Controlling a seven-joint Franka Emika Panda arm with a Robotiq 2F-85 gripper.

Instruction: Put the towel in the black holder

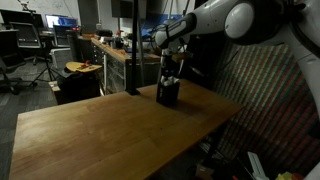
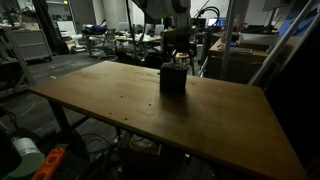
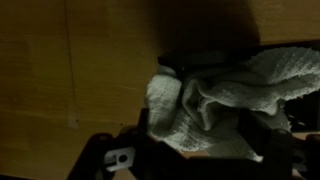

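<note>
At the far left in an exterior view, an office chair [image 1: 20, 50] stands on the dim lab floor, well apart from the work area. To its right is a low round stand [image 1: 82, 68] with something orange on top. The wooden table [image 1: 90, 130] fills the foreground in both exterior views, its near half bare [image 2: 110, 100]. Toward the far right part of the top stands the black holder [image 1: 168, 93], upright and close to the far edge; it also shows near the table's middle in an exterior view [image 2: 173, 82]. The gripper [image 1: 170, 72] hangs directly over the holder's mouth, pointing down, with its tips at or just inside the opening [image 2: 177, 58]. The white arm [image 1: 235, 20] reaches in from the upper right. In the wrist view, bare wood occupies the left. From the centre to the right, the towel [image 3: 215, 100], a pale waffle-weave cloth, lies bunched within a dark rim that appears to be the holder's opening. The jaws are wide apart, not pinching the cloth, though the frames are dark.
</note>
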